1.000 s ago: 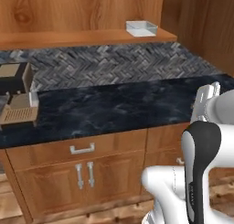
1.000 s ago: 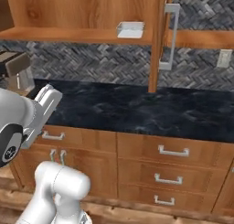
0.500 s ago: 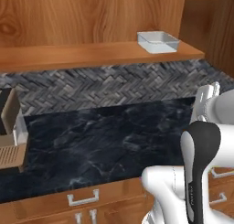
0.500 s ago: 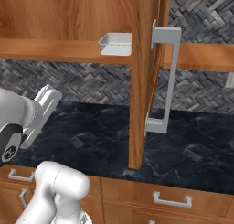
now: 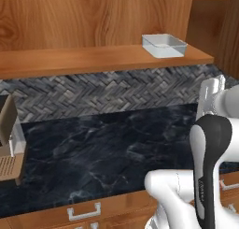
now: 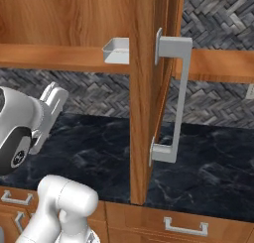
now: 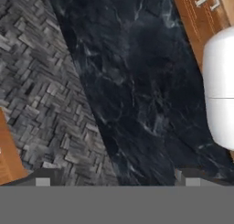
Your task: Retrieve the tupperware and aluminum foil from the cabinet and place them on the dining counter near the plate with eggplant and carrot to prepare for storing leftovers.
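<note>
I see the cabinet (image 5: pixel 93 36) filling the far wall, a warm brown wooden unit with a long plank shelf, and in the right base view its open door (image 6: pixel 144 93) stands edge-on toward me with a grey metal handle (image 6: pixel 174 95) on its right face. Below it runs a grey herringbone backsplash (image 5: pixel 93 90) and then the narrow black marbled countertop (image 5: pixel 107 153), with wooden drawers (image 6: pixel 183 227) under the near edge. My arm (image 5: pixel 210 167) rises at the near right of the left base view, folded up with its dark-jointed upper link upright and the white wrist section at about the level of the countertop's far edge. From the hand view I look down at a slant over the black countertop and the backsplash, so the hand hangs above the slab and touches nothing. The gripper (image 7: pixel 116 177) shows two small dark fingertips (image 7: pixel 43 177) set far apart at the bottom of the hand view, so the jaws stand wide with nothing between them. The tupperware (image 5: pixel 164 45) sits on the shelf toward its right end, upright, well above and beyond the hand. At the far left of the countertop stands part of a brown and tan appliance (image 5: pixel 9 139).
</note>
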You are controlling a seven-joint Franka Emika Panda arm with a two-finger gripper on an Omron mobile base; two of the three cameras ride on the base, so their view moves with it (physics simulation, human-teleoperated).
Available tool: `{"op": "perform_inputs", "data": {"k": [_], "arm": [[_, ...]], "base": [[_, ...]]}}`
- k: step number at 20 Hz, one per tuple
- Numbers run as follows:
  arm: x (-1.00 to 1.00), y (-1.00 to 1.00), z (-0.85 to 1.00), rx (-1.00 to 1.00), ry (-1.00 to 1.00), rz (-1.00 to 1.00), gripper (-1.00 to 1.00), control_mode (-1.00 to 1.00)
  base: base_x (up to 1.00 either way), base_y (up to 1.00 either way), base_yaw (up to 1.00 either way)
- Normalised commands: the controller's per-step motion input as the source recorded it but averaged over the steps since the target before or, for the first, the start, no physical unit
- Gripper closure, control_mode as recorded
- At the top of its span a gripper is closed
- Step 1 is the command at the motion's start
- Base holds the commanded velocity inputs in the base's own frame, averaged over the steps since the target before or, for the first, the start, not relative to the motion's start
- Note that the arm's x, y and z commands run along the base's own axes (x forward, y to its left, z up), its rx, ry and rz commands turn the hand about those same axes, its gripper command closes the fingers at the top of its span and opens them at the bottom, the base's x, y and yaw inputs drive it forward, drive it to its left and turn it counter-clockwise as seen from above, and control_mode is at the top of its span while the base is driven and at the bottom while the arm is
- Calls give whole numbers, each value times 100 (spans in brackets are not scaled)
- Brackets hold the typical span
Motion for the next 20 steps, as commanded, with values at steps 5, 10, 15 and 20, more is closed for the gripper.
{"op": "perform_inputs", "data": {"k": [5,10,15,20], "arm": [[0,1,37,-32,1,18,-100,-100],[0,0,15,-46,0,5,-100,-100],[7,-5,19,-42,0,0,-100,-100],[15,-14,40,-38,0,-3,-100,-100]], "base": [[0,0,0],[0,0,0],[0,0,0],[0,0,0]]}}
